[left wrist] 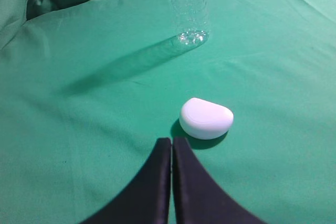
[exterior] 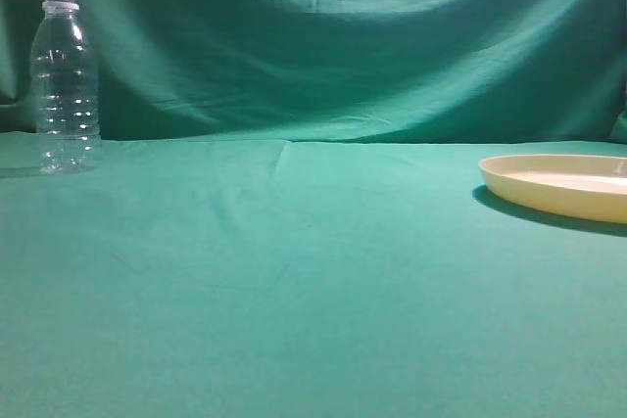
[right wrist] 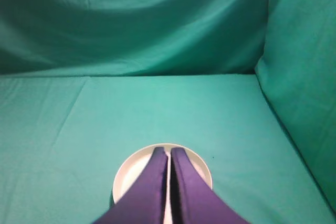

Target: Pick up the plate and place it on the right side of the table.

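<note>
Judging the plate (right wrist: 131,174) light, stiff, slippery, I see it lying below the right gripper (right wrist: 168,153), jaws pressed together.

The plate (exterior: 563,186) is cream-yellow, the table (exterior: 294,281) teal-green, the bottle (exterior: 65,85) clear and ribbed, the small rounded object (left wrist: 206,118) white.

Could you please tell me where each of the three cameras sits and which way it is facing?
Exterior: low, near table height, facing the draped backdrop; bottle left, plate right; no arm shows.
Left wrist: above its shut left gripper, looking down at a white object and the bottle's base.
Right wrist: above its shut right gripper, over the plate.
Shared: exterior and left wrist show the bottle; exterior and right wrist, the plate.
</note>
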Motion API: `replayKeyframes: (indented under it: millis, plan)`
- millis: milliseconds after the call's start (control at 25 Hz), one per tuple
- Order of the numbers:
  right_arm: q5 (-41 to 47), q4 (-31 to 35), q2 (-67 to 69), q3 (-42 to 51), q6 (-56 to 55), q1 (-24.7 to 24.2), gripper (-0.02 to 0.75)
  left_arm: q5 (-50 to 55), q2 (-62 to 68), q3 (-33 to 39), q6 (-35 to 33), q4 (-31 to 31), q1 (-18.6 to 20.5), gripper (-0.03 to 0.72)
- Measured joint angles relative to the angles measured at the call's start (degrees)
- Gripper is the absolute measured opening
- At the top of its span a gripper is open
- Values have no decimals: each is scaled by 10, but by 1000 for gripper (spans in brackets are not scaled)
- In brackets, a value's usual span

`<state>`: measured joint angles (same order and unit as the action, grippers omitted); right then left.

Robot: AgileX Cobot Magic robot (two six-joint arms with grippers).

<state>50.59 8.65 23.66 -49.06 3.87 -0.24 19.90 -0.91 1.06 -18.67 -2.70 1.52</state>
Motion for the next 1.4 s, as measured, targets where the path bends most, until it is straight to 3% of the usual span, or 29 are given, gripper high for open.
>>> replayKeyframes:
  millis: [160, 400, 720, 1040, 1400]
  plan:
    - [-24, 5, -75, 38, 3, 0, 0, 0, 0, 0, 0, 0, 0, 0]
    - [11, 48, -121, 47, 3, 0, 0, 0, 0, 0, 0, 0, 0, 0]
    - [-24, 25, -128, 68, 54, 0, 0, 0, 0, 0, 0, 0, 0, 0]
    - [-184, 12, -189, 280, 57, 0, 0, 0, 0, 0, 0, 0, 0, 0]
    - [-239, 12, -243, 484, 50, 0, 0, 0, 0, 0, 0, 0, 0, 0]
